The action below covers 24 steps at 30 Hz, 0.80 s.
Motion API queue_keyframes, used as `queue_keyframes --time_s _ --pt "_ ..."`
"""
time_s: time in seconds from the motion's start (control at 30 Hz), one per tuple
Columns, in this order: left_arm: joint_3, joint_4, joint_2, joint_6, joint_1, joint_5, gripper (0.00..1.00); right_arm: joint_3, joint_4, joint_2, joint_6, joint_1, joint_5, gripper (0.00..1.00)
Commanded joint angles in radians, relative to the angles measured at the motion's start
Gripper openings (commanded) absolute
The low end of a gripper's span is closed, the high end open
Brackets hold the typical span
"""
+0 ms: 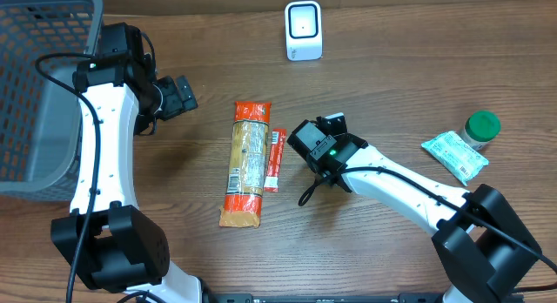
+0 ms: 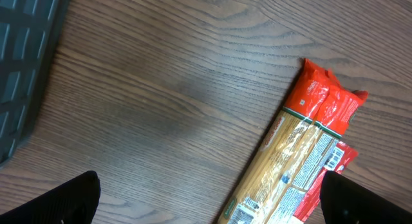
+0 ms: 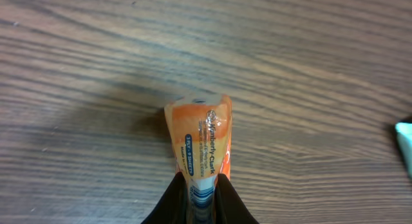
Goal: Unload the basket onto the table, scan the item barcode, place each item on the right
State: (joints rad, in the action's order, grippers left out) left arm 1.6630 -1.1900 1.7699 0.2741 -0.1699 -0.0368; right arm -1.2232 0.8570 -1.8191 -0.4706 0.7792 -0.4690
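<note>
The right gripper (image 3: 199, 193) is clamped on the near end of a slim orange packet (image 3: 201, 137), its two dark fingers (image 3: 168, 201) pressing in from either side so that the wrapper bulges above them. The packet is glossy orange film with a crimped, slightly crumpled far end. A dark blue label runs along its middle, and dark blue print beside it reads "Kimberly-Clark". The end caught between the fingers shows blue and white. No barcode can be made out on the face turned to the right wrist camera. From overhead the packet is held above the wooden table (image 1: 392, 68) near its centre, well to the right of a long pack of spaghetti (image 1: 246, 164). That pack has red ends and a clear window. The right gripper's body sits over the packet and hides it in that view. A small white scanner (image 1: 303, 31) stands well apart, toward the far edge of the table. The left gripper (image 1: 180, 96) hovers over bare wood to the left of the spaghetti, its fingers spread wide and holding nothing. A grey basket (image 1: 35, 85) sits at the far left. A green-lidded jar (image 1: 481, 126) and a green-and-white pouch (image 1: 454, 155) lie at the far right.
</note>
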Motion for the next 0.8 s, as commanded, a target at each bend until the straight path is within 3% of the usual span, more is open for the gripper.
queue_keyframes --time_s 0.0,0.17,0.3,0.63,0.77 --pt "0.017 -0.002 0.002 -0.016 0.006 0.003 1.0 0.002 -0.002 0.033 -0.004 -0.002 -0.077 0.11" --pt "0.017 -0.002 0.002 -0.016 0.006 0.003 1.0 0.085 -0.043 0.033 -0.005 -0.003 -0.201 0.1" --pt "0.017 -0.002 0.002 -0.016 0.006 0.003 1.0 0.158 -0.135 0.033 -0.005 -0.002 -0.191 0.11" --pt "0.017 -0.002 0.002 -0.016 0.006 0.003 1.0 0.188 -0.208 0.033 -0.005 -0.002 -0.03 0.41" --pt "0.017 -0.002 0.002 -0.016 0.006 0.003 1.0 0.185 -0.204 0.036 -0.005 -0.002 -0.008 0.41"
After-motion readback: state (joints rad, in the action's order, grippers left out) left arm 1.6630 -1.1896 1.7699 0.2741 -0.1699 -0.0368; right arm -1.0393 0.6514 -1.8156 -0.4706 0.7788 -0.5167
